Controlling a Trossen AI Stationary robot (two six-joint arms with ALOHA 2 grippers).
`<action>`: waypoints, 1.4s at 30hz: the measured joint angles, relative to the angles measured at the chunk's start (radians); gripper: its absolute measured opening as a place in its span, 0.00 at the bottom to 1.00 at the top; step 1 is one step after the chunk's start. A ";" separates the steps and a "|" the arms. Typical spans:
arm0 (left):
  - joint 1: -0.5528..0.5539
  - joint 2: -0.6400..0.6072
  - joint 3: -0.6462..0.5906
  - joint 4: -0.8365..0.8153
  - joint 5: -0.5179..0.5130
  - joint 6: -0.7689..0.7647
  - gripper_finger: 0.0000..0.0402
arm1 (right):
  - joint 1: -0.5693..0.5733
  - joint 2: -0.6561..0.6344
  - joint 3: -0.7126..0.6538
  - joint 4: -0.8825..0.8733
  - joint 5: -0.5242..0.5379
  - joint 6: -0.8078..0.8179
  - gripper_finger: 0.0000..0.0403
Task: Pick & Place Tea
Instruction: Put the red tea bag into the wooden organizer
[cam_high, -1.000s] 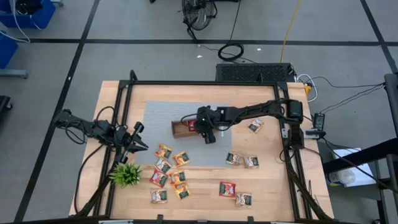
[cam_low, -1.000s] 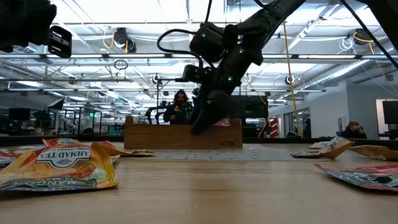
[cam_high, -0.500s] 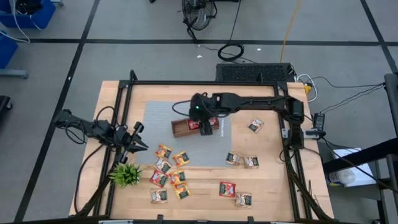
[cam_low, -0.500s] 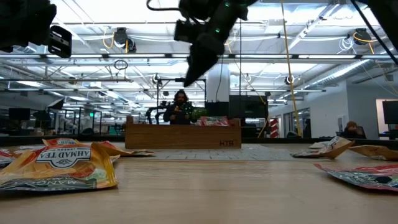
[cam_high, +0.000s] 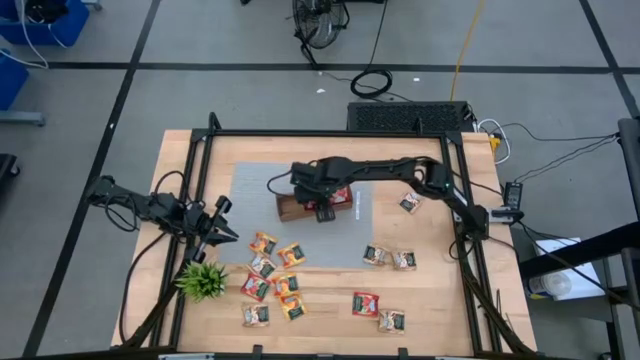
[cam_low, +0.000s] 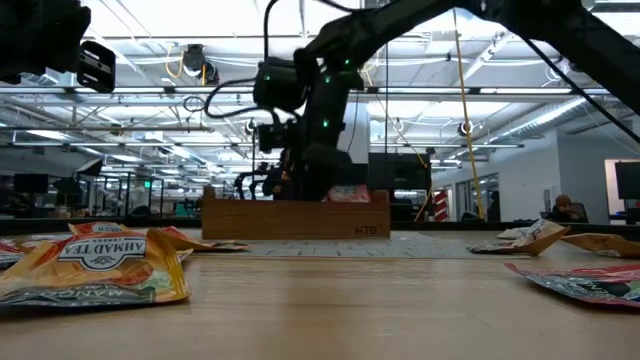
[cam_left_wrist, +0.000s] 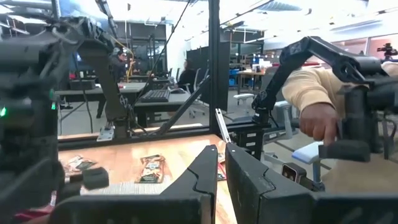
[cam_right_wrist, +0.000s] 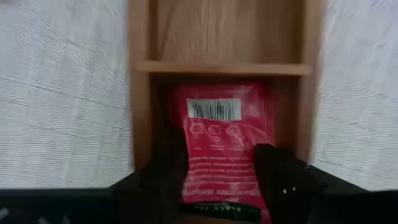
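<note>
Nearest the low camera, a crinkled yellow foil tea sachet (cam_low: 95, 263) lay flat on the pale wooden table (cam_low: 330, 310). Farther back, the right gripper (cam_right_wrist: 219, 163) hung over the brown wooden tray (cam_right_wrist: 142, 93), its fingers (cam_right_wrist: 277, 174) spread either side of a glossy red sachet (cam_right_wrist: 221, 134) lying in a compartment; the compartment beyond looked bare. The left gripper (cam_left_wrist: 220, 167), pressed together, waited near the table's left edge.

A large open workshop with a grey floor (cam_high: 200, 90) marked by dark lines. Bright strip lights (cam_low: 130, 45) hang among ceiling pipes. Desks (cam_left_wrist: 149, 99) and a person in a tan sleeve (cam_left_wrist: 311, 87) stand beyond.
</note>
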 joint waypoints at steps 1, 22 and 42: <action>0.000 0.000 0.000 0.000 0.000 0.000 0.09 | 0.000 0.004 0.000 0.000 0.000 -0.007 0.45; 0.000 0.000 0.000 0.000 0.000 0.000 0.09 | 0.016 0.029 0.001 -0.009 0.000 -0.064 0.02; 0.000 0.000 0.000 0.000 0.000 0.000 0.09 | 0.160 -0.117 -0.002 0.016 0.301 -0.101 0.00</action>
